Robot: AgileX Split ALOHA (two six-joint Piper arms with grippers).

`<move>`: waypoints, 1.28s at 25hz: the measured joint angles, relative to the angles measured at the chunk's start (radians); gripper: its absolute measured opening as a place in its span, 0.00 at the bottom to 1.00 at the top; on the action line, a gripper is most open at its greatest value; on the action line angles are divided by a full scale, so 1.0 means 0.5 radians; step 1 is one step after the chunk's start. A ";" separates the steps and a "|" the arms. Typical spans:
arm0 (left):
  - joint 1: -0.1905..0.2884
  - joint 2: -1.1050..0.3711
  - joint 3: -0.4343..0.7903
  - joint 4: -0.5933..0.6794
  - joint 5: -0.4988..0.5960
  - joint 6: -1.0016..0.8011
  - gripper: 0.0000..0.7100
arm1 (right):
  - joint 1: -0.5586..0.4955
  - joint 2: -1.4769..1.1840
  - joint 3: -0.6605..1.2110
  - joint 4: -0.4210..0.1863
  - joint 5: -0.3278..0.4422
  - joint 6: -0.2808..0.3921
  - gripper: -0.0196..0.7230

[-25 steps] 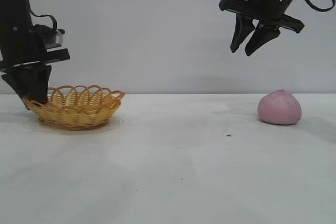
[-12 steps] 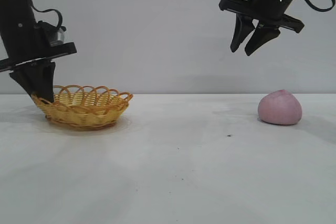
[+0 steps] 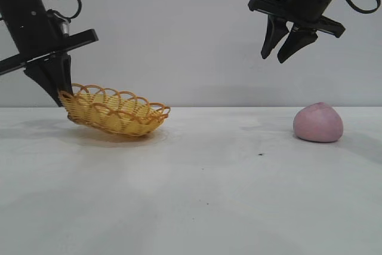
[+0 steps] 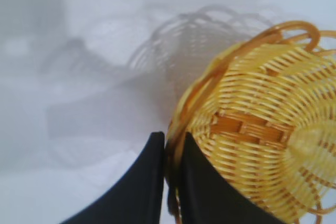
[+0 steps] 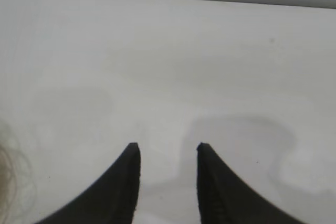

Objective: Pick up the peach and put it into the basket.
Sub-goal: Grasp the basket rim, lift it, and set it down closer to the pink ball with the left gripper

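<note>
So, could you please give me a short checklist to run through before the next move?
1. Left pincer clamped on the basket rim: ok, shut on the looped edge.
2. Basket level: not ok, its held end is lifted and it tilts, far end on the table.
3. Basket empty for the fruit: ok, only weave shows in the left wrist view.
4. Peach free to grasp: ok, alone on the table at the right.
5. Right pincer ready: ok, open, up in the air, left of the peach.
6. Right pincer lined up over the peach: not ok, its wrist view shows only bare table.
</note>
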 joint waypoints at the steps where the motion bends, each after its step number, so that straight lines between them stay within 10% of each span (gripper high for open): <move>1: -0.022 0.000 0.000 -0.008 -0.012 -0.020 0.00 | 0.000 0.000 0.000 0.000 0.000 0.000 0.33; 32: -0.272 -0.223 0.638 -0.362 -0.589 -0.259 0.00 | 0.000 0.000 0.000 0.065 0.003 -0.044 0.33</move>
